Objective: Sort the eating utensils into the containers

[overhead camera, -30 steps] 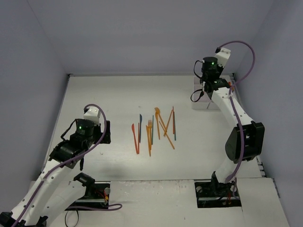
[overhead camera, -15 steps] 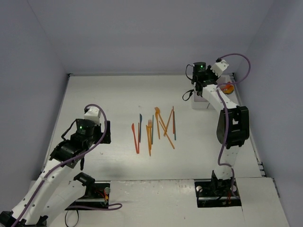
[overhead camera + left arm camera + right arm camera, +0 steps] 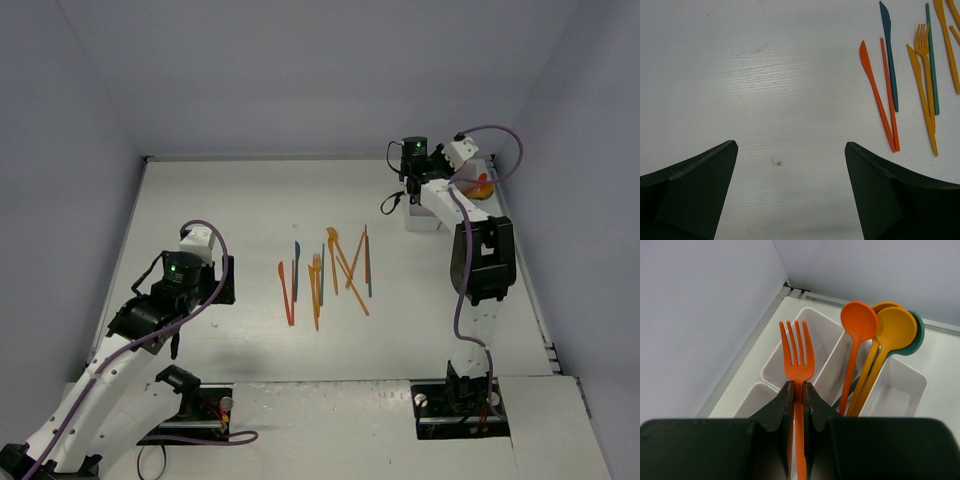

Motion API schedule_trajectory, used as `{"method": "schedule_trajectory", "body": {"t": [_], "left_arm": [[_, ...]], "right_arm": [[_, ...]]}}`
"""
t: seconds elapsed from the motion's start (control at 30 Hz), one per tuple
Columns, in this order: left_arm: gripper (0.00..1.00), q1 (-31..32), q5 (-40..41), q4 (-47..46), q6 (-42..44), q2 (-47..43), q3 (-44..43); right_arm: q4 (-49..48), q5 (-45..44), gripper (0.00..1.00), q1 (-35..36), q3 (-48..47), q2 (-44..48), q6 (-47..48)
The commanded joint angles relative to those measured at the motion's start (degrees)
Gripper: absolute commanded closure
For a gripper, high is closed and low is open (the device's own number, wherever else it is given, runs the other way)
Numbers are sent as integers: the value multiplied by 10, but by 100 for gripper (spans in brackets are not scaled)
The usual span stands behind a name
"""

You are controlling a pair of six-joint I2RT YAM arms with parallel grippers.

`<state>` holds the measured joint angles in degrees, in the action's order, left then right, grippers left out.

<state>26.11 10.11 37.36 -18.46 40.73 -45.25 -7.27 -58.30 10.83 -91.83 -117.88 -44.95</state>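
- Right hand [image 3: 799, 390] clamped on an orange fork [image 3: 797, 352] over the white tray [image 3: 912, 374]; which compartment, hard to tell.
- Left hand [image 3: 790, 146] spread apart above bench [image 3: 765, 75], near the loose utensils [image 3: 316, 288].

A white table [image 3: 220, 200] sits enclosed by pale lavender walls [image 3: 300, 80].

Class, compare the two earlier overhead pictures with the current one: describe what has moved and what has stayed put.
The right arm folded, its elbow swinging away from the near edge and its wrist shifting left by the white tray. The right gripper is shut on an orange fork. The left gripper, open, and the loose utensils stayed put.
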Motion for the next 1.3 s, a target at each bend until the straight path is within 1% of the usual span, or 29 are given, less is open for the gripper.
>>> {"method": "schedule_trajectory", "body": {"t": [0.0,0.1,0.27,0.33,0.6,0.73,0.8,0.93,1.03,1.07,1.17,1.27], "left_arm": [[13,-4,-4,-31,3,3,-8],[13,-4,-5,-30,3,3,-8],[13,-4,-9,-31,4,2,-8],[13,-4,-10,-30,4,1,-8],[13,-4,-14,-30,6,-3,-8],[13,-4,-14,-31,6,-9,-8],[13,-4,-13,-31,6,-11,-8],[13,-4,-12,-30,7,-13,-8],[13,-4,-11,-32,6,-14,-8],[13,-4,-11,-31,7,-15,-9],[13,-4,-11,-32,8,-16,-8],[13,-4,-11,-33,8,-17,-8]], "right_arm": [[-33,-43,97,5,-12,6,-38],[-33,-42,92,11,0,5,-48],[-33,-34,89,18,19,6,-63],[-32,-34,87,23,23,6,-61],[-32,-29,84,40,48,19,-54],[-32,-23,83,54,61,42,-33],[-32,-8,79,66,69,61,-5],[-32,89,66,85,86,107,80],[-27,197,58,108,126,146,141],[-21,227,55,114,139,160,147],[1,346,51,129,174,202,161],[27,431,51,156,202,220,177]]}}
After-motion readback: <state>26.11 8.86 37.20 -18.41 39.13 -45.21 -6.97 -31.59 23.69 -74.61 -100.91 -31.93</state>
